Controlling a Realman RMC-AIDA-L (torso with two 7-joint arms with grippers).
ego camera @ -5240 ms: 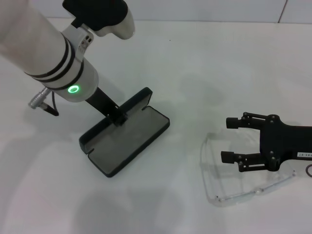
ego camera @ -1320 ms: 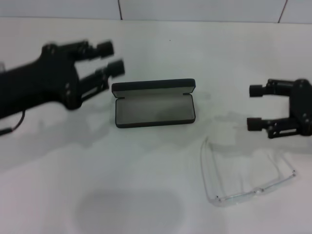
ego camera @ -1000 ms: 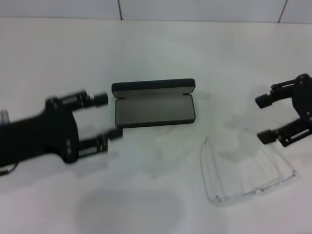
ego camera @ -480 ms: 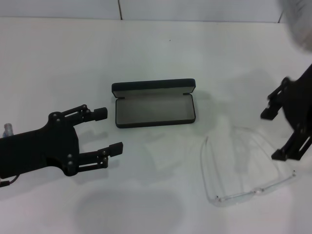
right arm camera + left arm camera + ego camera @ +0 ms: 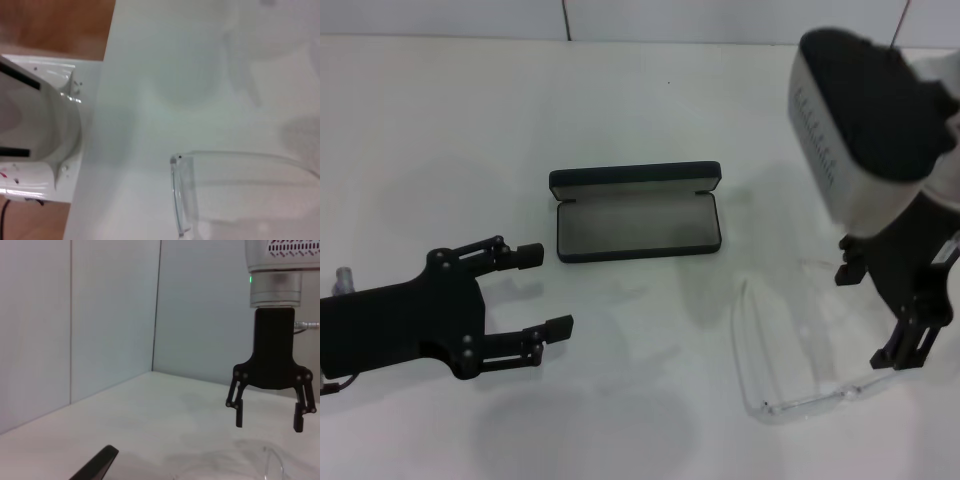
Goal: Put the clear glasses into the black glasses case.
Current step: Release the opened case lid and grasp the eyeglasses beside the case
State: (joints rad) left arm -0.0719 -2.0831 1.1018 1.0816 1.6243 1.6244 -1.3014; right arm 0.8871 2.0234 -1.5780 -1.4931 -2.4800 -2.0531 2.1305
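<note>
The black glasses case (image 5: pixel 635 222) lies open mid-table, grey lining up and nothing in it. To its right, nearer the front edge, the clear glasses (image 5: pixel 772 352) lie on the table with arms unfolded. Over the glasses' right side my right gripper (image 5: pixel 870 315) points downward, open and a little above them. The left wrist view shows this right gripper (image 5: pixel 270 415) open, hanging over the faint glasses (image 5: pixel 272 465). From the right wrist view, one end of the glasses (image 5: pixel 182 195) is straight below. My left gripper (image 5: pixel 545 290) hovers open, front-left of the case, holding nothing.
The white table (image 5: pixel 650 90) has a tiled wall behind it. The right arm's bulky white wrist (image 5: pixel 865 120) hangs over the table's right side. In the right wrist view the table's edge (image 5: pixel 102 100) and the robot's white base (image 5: pixel 40 130) show.
The left gripper pulled back from the case to the front left. The right arm swung from level to pointing down over the glasses. The case went from angled to square and further back, and the glasses stayed put over the last second.
</note>
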